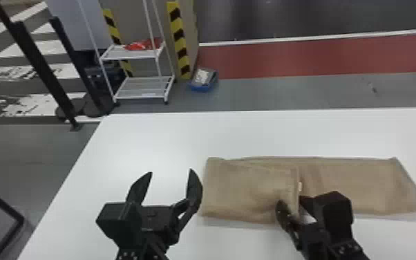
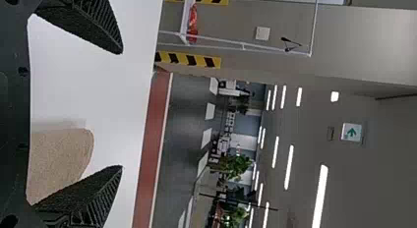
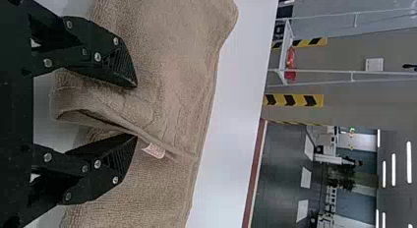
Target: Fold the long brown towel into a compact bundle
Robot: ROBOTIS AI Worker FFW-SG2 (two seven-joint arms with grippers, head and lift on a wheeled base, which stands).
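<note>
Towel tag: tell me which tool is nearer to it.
Right. The right tool is just beside the tag; the left tool is farther off, beyond the left end of the towel.

The white table [image 1: 155, 141] bore the brown towel [image 1: 242, 190], its left part folded over, roughly parallel to the far edge.

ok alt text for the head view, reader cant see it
A long brown towel lies on a white table, a flap folded over from its left end toward the right. The right hand is open around the flap's near corner; the left hand hangs open left of the towel. Behind stands a white shelf rack.
</note>
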